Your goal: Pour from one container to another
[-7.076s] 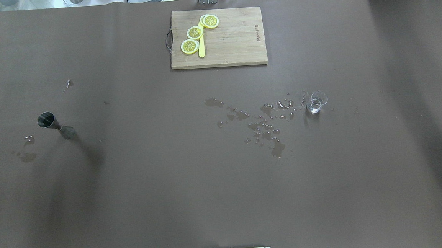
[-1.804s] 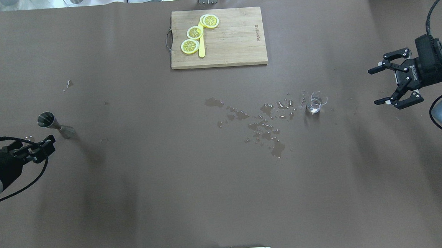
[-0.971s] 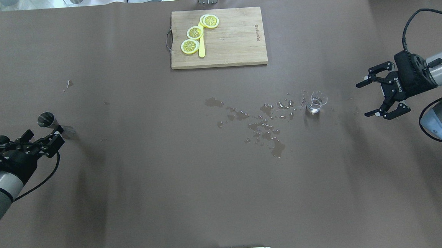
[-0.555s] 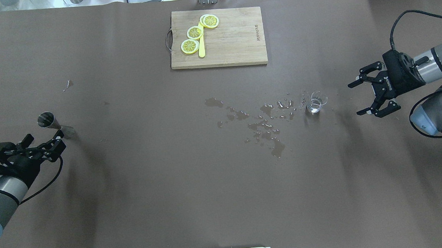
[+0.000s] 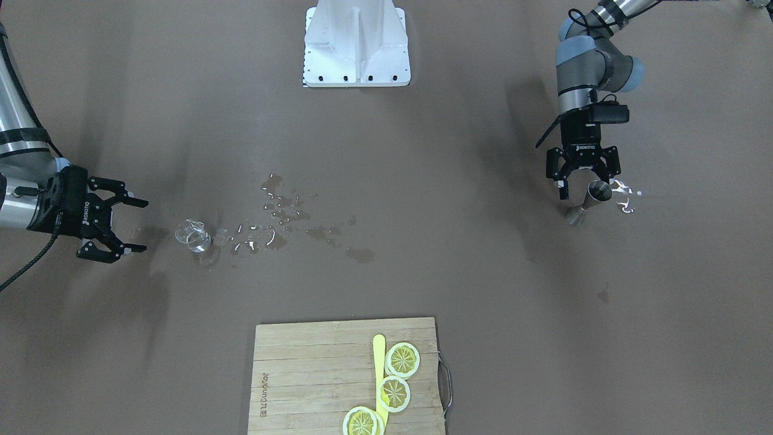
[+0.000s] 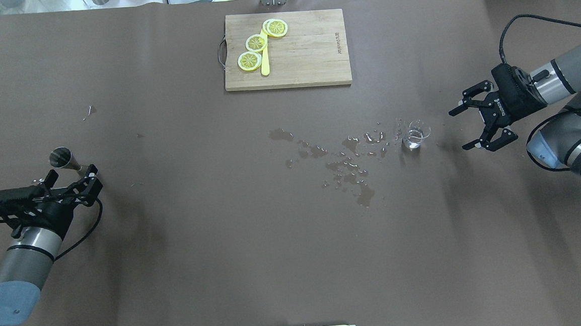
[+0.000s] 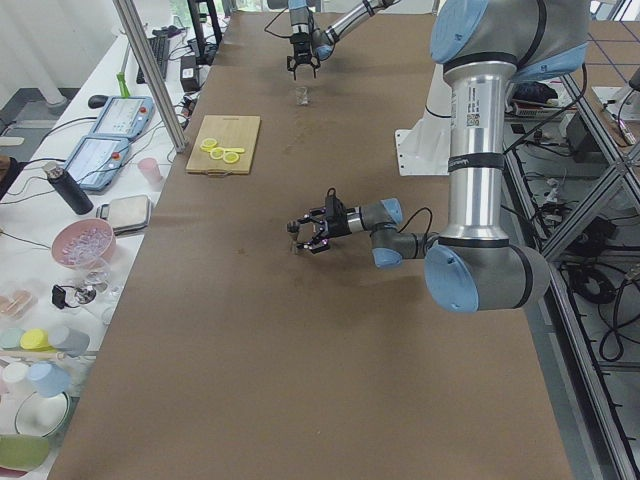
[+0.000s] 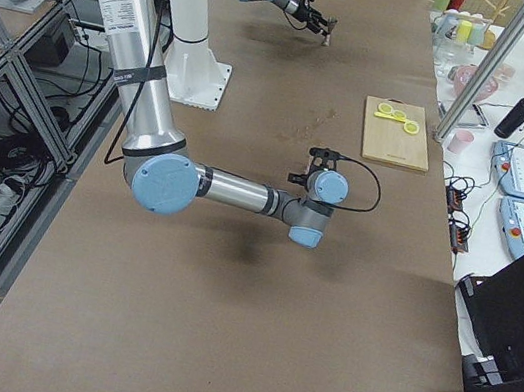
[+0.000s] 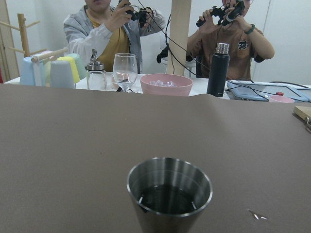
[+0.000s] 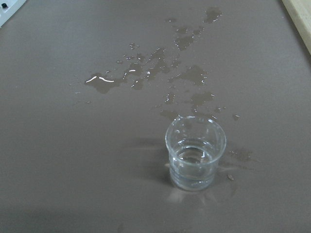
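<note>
- The steel jigger (image 6: pixel 62 158) stands upright on the robot's left side of the brown tabletop (image 6: pixel 225 247). The left wrist view shows liquid in its upper cup.
- The small clear glass (image 6: pixel 416 135) stands upright on the robot's right side, well apart from the jigger, with a little clear liquid at the bottom.
- The left end effector (image 5: pixel 584 185) has its fingers spread and sits low, right at the jigger and in line with it. It is not clamped on it, and I cannot tell whether a finger touches it.
- The right end effector (image 6: pixel 460 129) is also spread wide. It slants steeply downward, its opening faces the glass, and it is near the glass but apart from it.
- A spill of water (image 6: pixel 346 165) runs in puddles and drops from beside the glass toward the tabletop's middle. A few small wet spots (image 5: pixel 625 203) lie just beside the jigger.
- At the far edge lies a wooden cutting board (image 6: pixel 309 56) with three lemon slices (image 6: pixel 256 42) and a yellow knife (image 6: pixel 265 64) on its left part.
</note>
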`<action>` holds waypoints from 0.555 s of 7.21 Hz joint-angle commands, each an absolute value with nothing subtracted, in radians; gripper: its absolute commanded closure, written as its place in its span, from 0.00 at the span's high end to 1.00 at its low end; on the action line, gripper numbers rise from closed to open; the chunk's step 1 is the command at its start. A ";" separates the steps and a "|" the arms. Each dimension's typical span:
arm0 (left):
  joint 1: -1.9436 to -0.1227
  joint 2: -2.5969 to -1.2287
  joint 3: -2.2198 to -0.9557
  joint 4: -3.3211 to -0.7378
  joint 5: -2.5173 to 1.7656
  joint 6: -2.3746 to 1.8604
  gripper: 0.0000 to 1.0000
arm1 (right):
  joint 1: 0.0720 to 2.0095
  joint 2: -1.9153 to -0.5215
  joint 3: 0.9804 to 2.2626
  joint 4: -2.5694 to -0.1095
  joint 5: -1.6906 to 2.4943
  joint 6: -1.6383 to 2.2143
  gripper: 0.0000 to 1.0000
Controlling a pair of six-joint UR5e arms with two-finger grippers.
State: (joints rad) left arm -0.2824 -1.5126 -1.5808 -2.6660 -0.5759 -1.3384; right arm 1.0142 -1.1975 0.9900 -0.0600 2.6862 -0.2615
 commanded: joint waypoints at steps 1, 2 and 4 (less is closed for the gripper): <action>-0.281 -1.522 -1.557 -2.671 -0.548 -1.341 0.96 | 1.014 -1.154 0.933 -0.052 2.697 -0.290 0.95; -0.282 -1.525 -1.555 -2.672 -0.548 -1.342 0.96 | 1.014 -1.143 0.924 -0.054 2.698 -0.293 0.95; -0.282 -1.529 -1.551 -2.672 -0.548 -1.345 0.90 | 1.011 -1.134 0.913 -0.054 2.697 -0.302 0.95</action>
State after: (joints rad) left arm -0.2815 -1.5274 -1.5543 -2.6719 -0.5480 -1.3434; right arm 1.0124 -1.1410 0.9212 -0.0536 2.6969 -0.2966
